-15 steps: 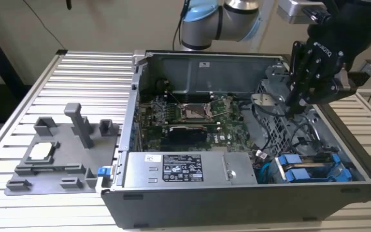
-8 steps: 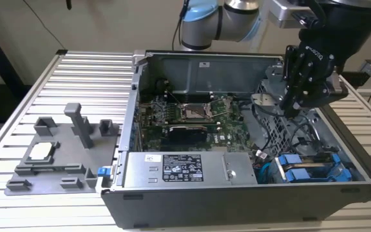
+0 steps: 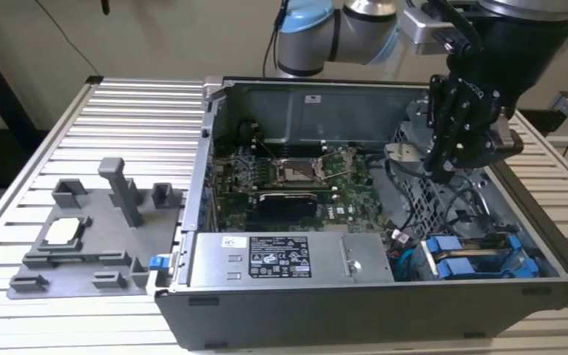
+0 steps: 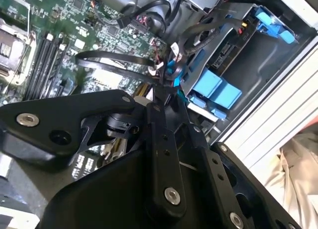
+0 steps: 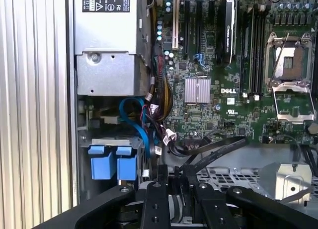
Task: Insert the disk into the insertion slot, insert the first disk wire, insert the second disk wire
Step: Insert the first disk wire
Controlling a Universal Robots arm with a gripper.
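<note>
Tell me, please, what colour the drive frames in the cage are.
Bright blue plastic frames, clearest in the exterior view.

PC case sits on bench; fixture tray on bench at exterior view's left of it. Inside: mobo mid, PSU at near wall, drives beside PSU, exterior view's right.

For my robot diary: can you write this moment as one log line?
place: claw above open computer case | nearest: black cables by drive cage | drives: two blue-framed drives sitting in cage
</note>
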